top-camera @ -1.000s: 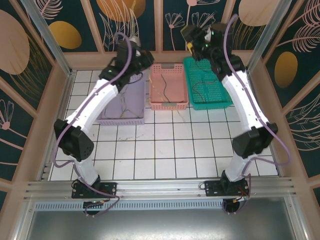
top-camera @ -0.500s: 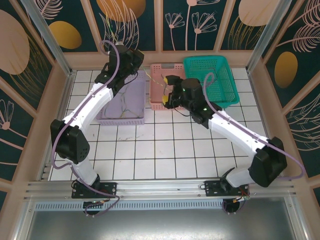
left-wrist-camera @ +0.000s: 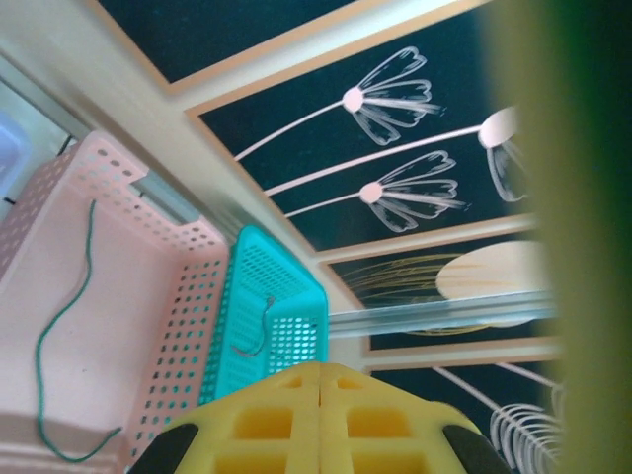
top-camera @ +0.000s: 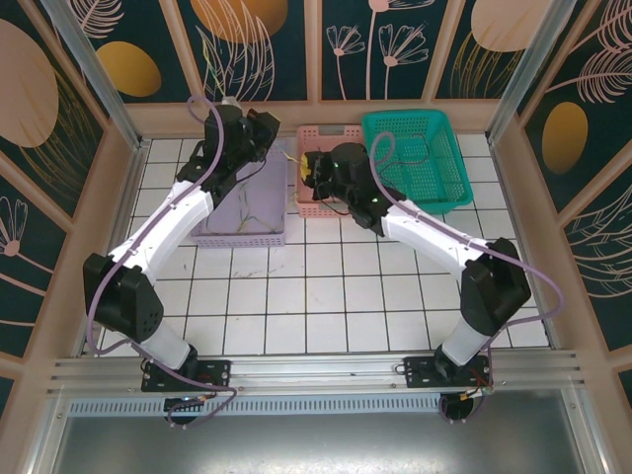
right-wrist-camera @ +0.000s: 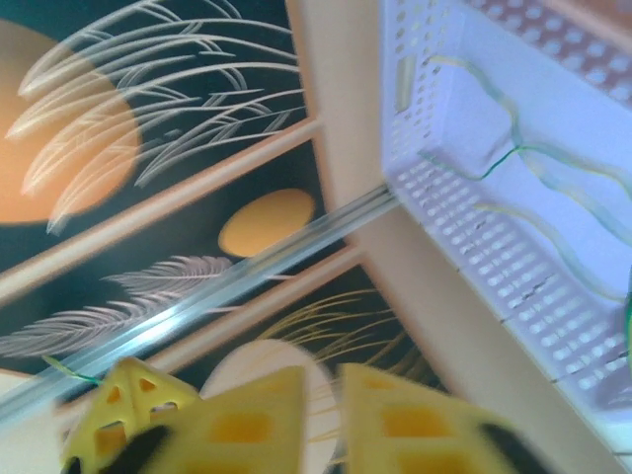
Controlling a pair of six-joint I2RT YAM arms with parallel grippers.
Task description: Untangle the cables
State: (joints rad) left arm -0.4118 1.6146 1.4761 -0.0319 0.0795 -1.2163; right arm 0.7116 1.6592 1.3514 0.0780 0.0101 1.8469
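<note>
Done: one green cable (left-wrist-camera: 61, 326) lies alone in the pink basket (left-wrist-camera: 178, 296), and one dark cable (left-wrist-camera: 259, 331) lies alone in the teal basket (left-wrist-camera: 296, 286).
Left to do: yellow and green cables (right-wrist-camera: 515, 148) cross each other in the lilac basket (top-camera: 237, 239). I judge the task partway through.
Left fingers (left-wrist-camera: 318, 380): nearly closed, most likely on a cable, held high over the lilac basket's back edge.
Right fingers (right-wrist-camera: 351, 395): drawn nearly together with a thin slit between them. The view is blurred, so I cannot tell whether they pinch anything. From above they sit at the pink basket's left edge, beside the lilac one.
Changed in the last second: the right arm has swung from above the teal basket across to the pink one. The left arm has moved slightly left, and the baskets have stayed put.
</note>
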